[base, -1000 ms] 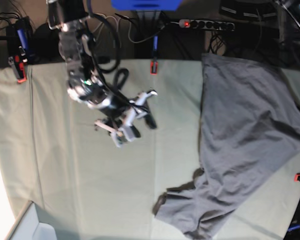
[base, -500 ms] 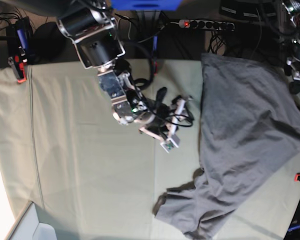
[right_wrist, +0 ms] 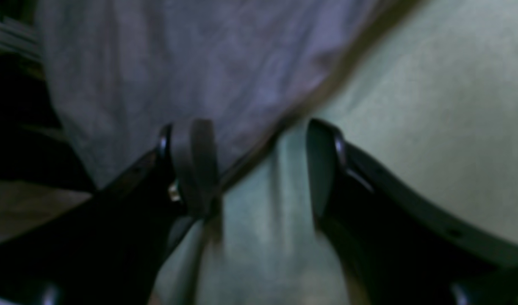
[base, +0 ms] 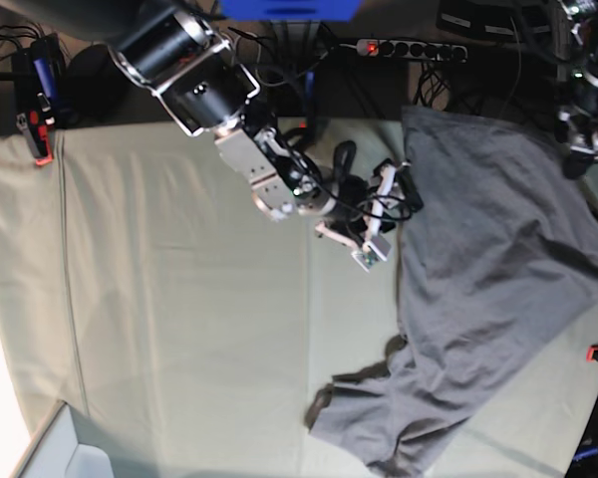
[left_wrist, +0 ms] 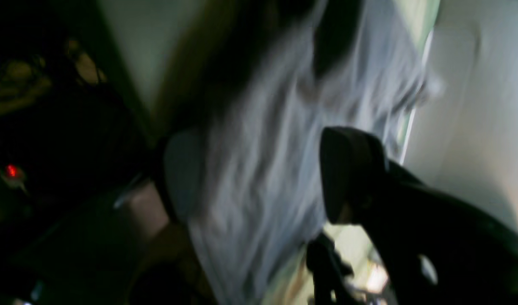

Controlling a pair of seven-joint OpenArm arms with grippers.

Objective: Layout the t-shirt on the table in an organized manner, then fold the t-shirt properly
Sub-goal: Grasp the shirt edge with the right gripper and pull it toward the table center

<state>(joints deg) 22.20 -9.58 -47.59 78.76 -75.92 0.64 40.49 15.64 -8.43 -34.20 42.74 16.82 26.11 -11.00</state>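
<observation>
A: T-shirt (base: 483, 269) is on the right half of the surface (base: 159, 319), dark grey, lying rumpled. Its top edge runs up to the back edge of the surface, and a bunched, creased part trails down toward the front edge.

B: And the arms?

A: The right tool (base: 379, 214) is low over the pale green cloth, just beside the shirt's left edge. From its wrist view, the right tool (right_wrist: 259, 169) has its two dark fingers (right_wrist: 326, 169) spread wide. The hem of the t-shirt (right_wrist: 191, 63) crosses diagonally in front of them, one finger over grey fabric, the other over the bare surface (right_wrist: 432, 106). Whether either finger touches the cloth, I can't tell.

B: Nothing pinched?

A: Nothing between them but air and that hem line below.

B: The left one?

A: The left tool (base: 578, 149) is up at the far right, at the back edge, near the shirt's top corner. Its wrist picture is badly blurred: two dark fingers show against the pale grey of the t-shirt (left_wrist: 263, 169). They stand apart, and I see nothing held.

B: Anything else around?

A: A power strip (base: 409, 48) with a red light behind the surface, and a red clamp (base: 38, 134) at the back left corner.
</observation>
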